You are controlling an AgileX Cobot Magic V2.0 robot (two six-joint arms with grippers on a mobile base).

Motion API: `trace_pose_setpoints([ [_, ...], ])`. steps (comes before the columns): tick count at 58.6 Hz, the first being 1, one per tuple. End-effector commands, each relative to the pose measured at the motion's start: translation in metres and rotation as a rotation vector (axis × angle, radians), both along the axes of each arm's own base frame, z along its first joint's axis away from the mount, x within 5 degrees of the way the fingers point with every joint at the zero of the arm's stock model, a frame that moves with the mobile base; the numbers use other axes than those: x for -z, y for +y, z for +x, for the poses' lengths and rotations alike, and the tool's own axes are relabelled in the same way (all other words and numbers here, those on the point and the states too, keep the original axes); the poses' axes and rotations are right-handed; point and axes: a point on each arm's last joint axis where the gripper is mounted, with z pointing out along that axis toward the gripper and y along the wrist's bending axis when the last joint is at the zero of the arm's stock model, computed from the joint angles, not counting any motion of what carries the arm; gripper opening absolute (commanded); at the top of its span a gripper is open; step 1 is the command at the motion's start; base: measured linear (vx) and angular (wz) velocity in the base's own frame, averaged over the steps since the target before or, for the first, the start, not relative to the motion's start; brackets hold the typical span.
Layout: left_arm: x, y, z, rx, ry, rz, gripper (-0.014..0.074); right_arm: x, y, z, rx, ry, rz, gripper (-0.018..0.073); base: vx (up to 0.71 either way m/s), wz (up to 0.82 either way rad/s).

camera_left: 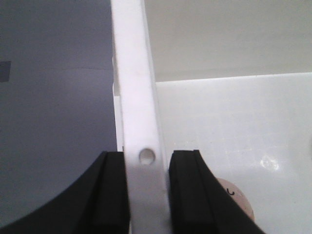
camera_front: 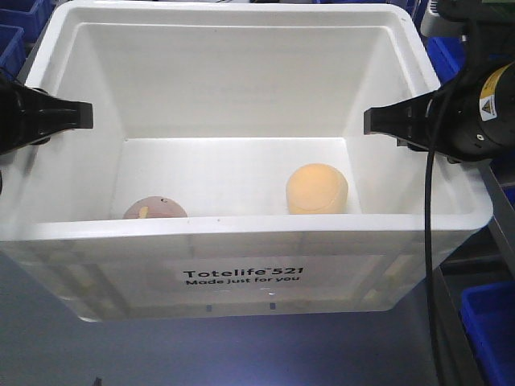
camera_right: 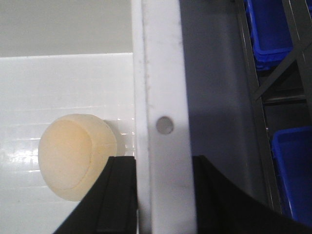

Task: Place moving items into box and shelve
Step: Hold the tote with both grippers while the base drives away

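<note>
The box [camera_front: 265, 229], a large white crate with black print on its front, fills the front view. Inside on its floor lie the moving items: a smooth yellow-orange one [camera_front: 316, 189] at the right and a dull pinkish-brown one [camera_front: 154, 209] at the front left. My left gripper [camera_front: 80, 115] is shut on the left rim [camera_left: 136, 97], one finger outside and one inside. My right gripper [camera_front: 374, 121] is shut on the right rim [camera_right: 161, 73] the same way. The yellow-orange item [camera_right: 73, 156] lies just inside my right gripper [camera_right: 165, 163]. The pinkish-brown item [camera_left: 239, 197] peeks past my left gripper [camera_left: 147, 161].
Blue plastic bins [camera_front: 487, 322] sit at the lower right, and more of them [camera_front: 16, 24] at the far left. In the right wrist view, blue bins [camera_right: 270, 24] rest in a dark metal shelf frame [camera_right: 278, 83]. A grey surface [camera_front: 241, 354] lies below the box.
</note>
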Motion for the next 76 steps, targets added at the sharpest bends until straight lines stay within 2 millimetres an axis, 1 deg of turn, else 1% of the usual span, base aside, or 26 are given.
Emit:
trace_pose_setpoints([
  [1,-0.0291,0.0039,-0.0024,0.035,-0.185,0.009,0.0147,-0.0294,-0.0085,0.0014,-0.018,-0.186,-0.022,0.006,0.31,0.02],
  [41,-0.0291,0.0039,-0.0024,0.035,-0.185,0.009,0.0147,-0.0294,-0.0085,0.0014,-0.018,-0.186,-0.022,0.006,0.27,0.07],
  [55,-0.0291,0.0039,-0.0024,0.035,-0.185,0.009,0.0147,-0.0294,-0.0085,0.0014,-0.018,-0.186,-0.022,0.006,0.21,0.33],
  [76,-0.0291,0.0039,-0.0024,0.035,-0.185,0.009,0.0147,-0.0294,-0.0085,0.0014,-0.018,-0.186,-0.023,0.006,0.17,0.5],
])
